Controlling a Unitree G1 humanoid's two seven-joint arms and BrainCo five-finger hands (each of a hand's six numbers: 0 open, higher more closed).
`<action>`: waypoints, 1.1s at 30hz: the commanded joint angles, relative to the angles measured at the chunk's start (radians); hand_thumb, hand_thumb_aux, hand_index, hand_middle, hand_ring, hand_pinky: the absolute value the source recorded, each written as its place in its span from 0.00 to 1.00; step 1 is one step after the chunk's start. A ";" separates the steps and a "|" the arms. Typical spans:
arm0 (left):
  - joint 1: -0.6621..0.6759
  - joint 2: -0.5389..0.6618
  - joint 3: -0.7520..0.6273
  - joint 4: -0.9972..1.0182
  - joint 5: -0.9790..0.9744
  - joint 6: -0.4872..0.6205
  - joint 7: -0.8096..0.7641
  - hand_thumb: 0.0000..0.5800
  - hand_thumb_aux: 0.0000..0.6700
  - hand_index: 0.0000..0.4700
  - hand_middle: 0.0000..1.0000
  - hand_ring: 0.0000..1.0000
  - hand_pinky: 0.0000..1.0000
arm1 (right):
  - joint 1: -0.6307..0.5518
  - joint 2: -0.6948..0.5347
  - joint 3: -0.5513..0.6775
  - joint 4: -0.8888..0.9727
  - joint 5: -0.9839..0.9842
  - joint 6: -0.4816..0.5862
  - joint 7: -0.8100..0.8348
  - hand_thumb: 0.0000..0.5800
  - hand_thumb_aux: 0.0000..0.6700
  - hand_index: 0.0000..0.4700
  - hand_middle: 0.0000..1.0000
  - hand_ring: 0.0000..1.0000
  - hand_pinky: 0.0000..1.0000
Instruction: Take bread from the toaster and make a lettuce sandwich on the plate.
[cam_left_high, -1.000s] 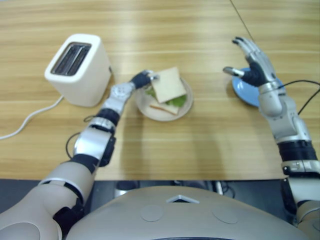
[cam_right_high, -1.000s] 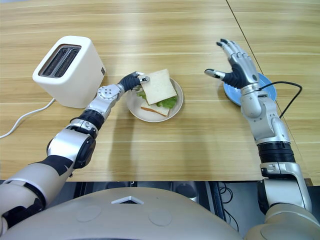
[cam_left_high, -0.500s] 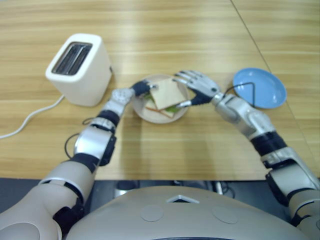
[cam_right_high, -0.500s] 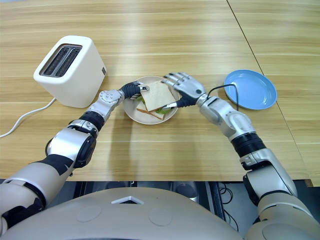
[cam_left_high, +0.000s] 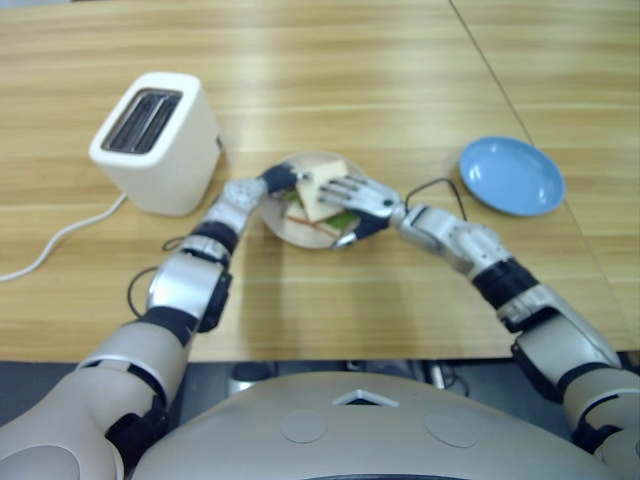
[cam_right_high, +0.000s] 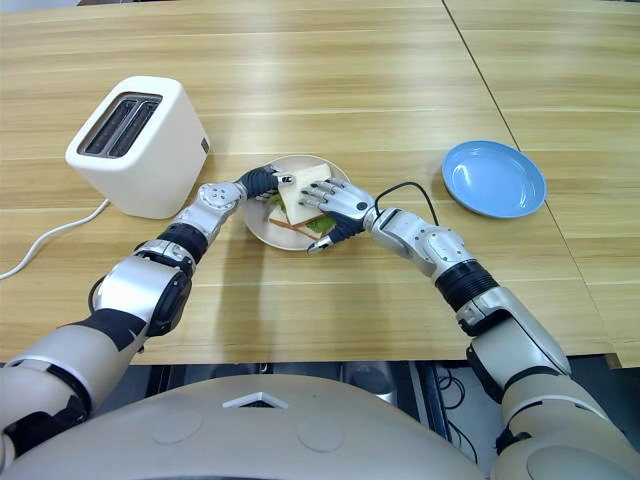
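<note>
1. The sandwich is sitting on the beige plate (cam_right_high: 262, 233) at the middle of the wooden surface (cam_right_high: 330, 70). A top bread slice (cam_right_high: 303, 188) is lying tilted over lettuce (cam_right_high: 320, 226) and a bottom slice (cam_right_high: 288, 228).
2. The left robot hand (cam_right_high: 260, 181) is reaching in from the plate's left side, its fingers closing narrowly on the left corner of the top bread slice.
3. The right robot hand (cam_right_high: 338, 207) is lying over the right part of the top slice. Its fingers are spreading wide and flat across the bread, and its thumb is pointing toward the plate's near edge. It is gripping nothing.
4. The white toaster (cam_right_high: 135, 140) is standing to the left of the plate, with its slots facing up and its white cord (cam_right_high: 45, 250) trailing off to the left.
5. A blue plate (cam_right_high: 495, 178) is resting well apart on the right side of the surface.
</note>
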 joint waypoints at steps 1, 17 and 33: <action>-0.029 0.048 0.064 -0.101 -0.012 -0.065 0.207 0.00 0.00 0.00 0.49 0.49 0.49 | 0.085 0.010 0.159 0.129 -0.075 -0.025 0.111 0.00 0.00 0.00 0.00 0.00 0.00; 0.467 0.203 0.086 -1.104 0.029 0.155 0.211 0.26 0.14 0.14 1.00 1.00 1.00 | 0.137 -0.086 -0.041 -0.078 0.073 -0.069 -0.169 0.00 0.00 0.00 0.00 0.00 0.00; 0.864 0.562 0.196 -1.762 -0.139 0.407 -0.253 1.00 1.00 0.98 1.00 1.00 1.00 | 0.585 -0.313 -0.541 -0.579 0.600 -0.069 0.052 1.00 1.00 0.98 1.00 1.00 1.00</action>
